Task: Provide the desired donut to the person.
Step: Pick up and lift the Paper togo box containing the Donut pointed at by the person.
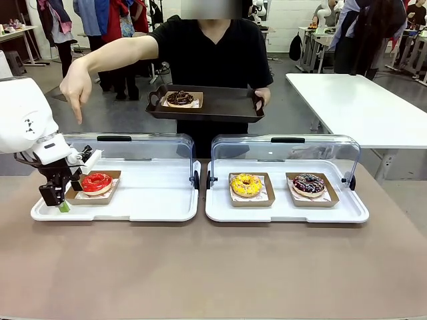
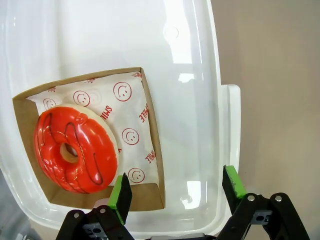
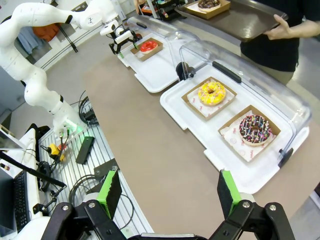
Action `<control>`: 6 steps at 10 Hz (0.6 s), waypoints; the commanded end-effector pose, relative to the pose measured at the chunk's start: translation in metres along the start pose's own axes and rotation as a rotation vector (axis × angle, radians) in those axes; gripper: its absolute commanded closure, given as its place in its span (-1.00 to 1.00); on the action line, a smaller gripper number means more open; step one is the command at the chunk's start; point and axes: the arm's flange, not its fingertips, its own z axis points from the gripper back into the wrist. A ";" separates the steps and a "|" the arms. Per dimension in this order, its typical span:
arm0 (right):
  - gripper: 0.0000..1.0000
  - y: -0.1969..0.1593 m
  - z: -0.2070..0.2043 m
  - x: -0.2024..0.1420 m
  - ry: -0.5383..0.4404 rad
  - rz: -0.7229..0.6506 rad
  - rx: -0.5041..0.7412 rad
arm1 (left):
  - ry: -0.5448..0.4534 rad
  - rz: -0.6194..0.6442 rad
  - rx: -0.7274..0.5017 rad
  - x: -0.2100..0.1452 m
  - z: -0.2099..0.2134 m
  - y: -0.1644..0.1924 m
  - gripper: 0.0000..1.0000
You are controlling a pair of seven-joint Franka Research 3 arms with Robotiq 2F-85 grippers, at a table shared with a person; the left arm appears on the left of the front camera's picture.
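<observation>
Both sets of jaws apart; left gripper [image 2: 177, 189] beside the red donut [image 2: 92, 155], right gripper [image 3: 167, 192] high above the table [image 3: 165, 150], person's hand [image 1: 75, 88] pointing down

Two trays sit side by side on the surface [image 1: 200, 267], the left tray [image 1: 153, 200] at lower left of the front view and the right tray [image 1: 280, 212] at lower right. Each has a lid [image 1: 143, 147] standing open along its far edge. At the left tray's left end a donut [image 1: 97, 181] lies in a box [image 1: 113, 193], and the robot's left hand [image 1: 57, 202] hangs at that box's left edge, open, over the tray's rim. The right tray holds two boxed donuts [image 1: 245, 185] side by side. Behind the trays, at upper centre, the person [image 1: 213, 53] holds a serving tray [image 1: 220, 107] with another donut [image 1: 179, 99] at its left end. The person's other hand [image 1: 75, 90] points down at upper left, above the left tray.
</observation>
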 end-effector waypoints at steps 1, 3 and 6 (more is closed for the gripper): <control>-1.00 -0.002 0.000 0.001 -0.026 0.015 0.016 | 0.046 0.025 0.005 0.002 0.000 0.004 -0.90; -1.00 -0.002 0.000 0.001 -0.026 0.015 0.016 | 0.056 0.021 0.001 0.001 -0.001 0.005 -0.48; -1.00 -0.002 0.000 0.001 -0.026 0.015 0.016 | 0.063 0.008 -0.005 0.000 -0.002 0.003 1.00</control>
